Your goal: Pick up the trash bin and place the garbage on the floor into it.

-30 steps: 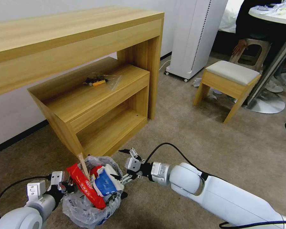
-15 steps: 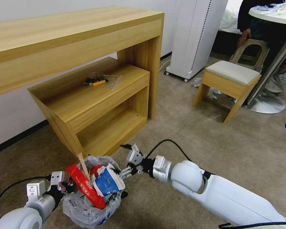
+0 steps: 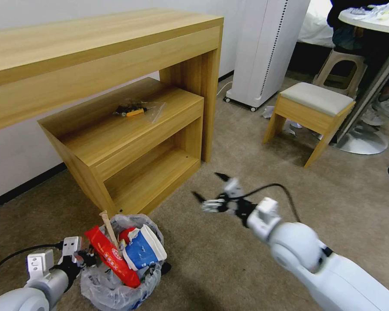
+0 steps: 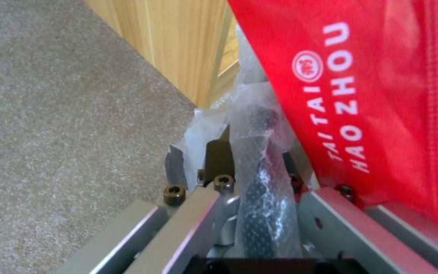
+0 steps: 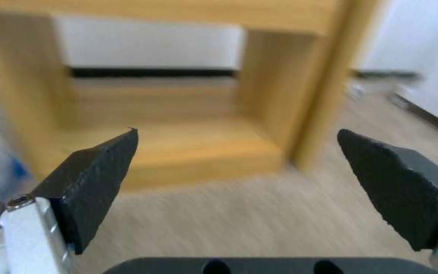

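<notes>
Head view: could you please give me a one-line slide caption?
Left gripper holds the trash bin rim; open right gripper hovers above the carpet.

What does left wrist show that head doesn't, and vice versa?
Left wrist alone: the left tool clamped on the bag-wrapped rim of the trash bin, plus the lettering on the red wrapper.
Head alone: the right tool open and empty above the floor, the blue-white cup and wooden stick in the bin, the stool.
Both: bin, red wrapper, carpet, wooden shelf unit.
</notes>
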Tool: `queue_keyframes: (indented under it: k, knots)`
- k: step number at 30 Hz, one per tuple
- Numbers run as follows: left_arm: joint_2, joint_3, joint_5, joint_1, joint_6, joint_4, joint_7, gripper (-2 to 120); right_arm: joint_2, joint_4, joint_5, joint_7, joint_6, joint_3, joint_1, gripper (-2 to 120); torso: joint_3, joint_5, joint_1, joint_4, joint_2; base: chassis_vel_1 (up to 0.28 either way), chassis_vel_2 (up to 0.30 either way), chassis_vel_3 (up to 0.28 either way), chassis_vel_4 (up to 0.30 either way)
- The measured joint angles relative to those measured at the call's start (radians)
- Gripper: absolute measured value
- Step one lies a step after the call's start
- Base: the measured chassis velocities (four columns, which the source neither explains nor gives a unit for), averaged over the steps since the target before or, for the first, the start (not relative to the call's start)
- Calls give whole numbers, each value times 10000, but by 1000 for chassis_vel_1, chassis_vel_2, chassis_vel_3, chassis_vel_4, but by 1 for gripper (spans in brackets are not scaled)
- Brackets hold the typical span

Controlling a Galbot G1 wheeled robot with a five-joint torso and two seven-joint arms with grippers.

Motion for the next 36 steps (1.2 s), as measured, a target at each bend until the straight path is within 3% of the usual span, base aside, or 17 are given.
queue_keyframes:
  k: [1, 4, 11, 16, 36]
  knots:
    - [0, 0, 0, 0, 0, 0, 0, 0, 0, 0, 0, 0, 0, 0, 0, 100, 0, 0, 0, 0, 0, 0, 0, 0, 0]
    - [19, 127, -297, -259, 0, 216, -453, 0, 495, 227, -695, -167, 726, 1711, -1846, 100, -1, -2, 0, -1, 0, 0, 0, 0, 0]
    - [41, 220, -623, -581, -1, 632, -1424, 0, 1200, 304, -1444, -651, 1671, 3136, -3169, 100, 0, -4, 0, -2, -1, 0, 0, 0, 0]
    - [-18, -28, -924, -467, -1, 807, -1914, 0, 1313, 177, -1468, -729, 1843, 3280, -3292, 100, 0, -3, 0, 3, 0, 0, 0, 0, 0]
    - [-246, -340, -1319, -489, 0, 1187, -2338, 0, 1376, 115, -1560, -538, 1571, 2646, -2748, 100, 1, -2, 0, 3, 0, 0, 0, 0, 0]
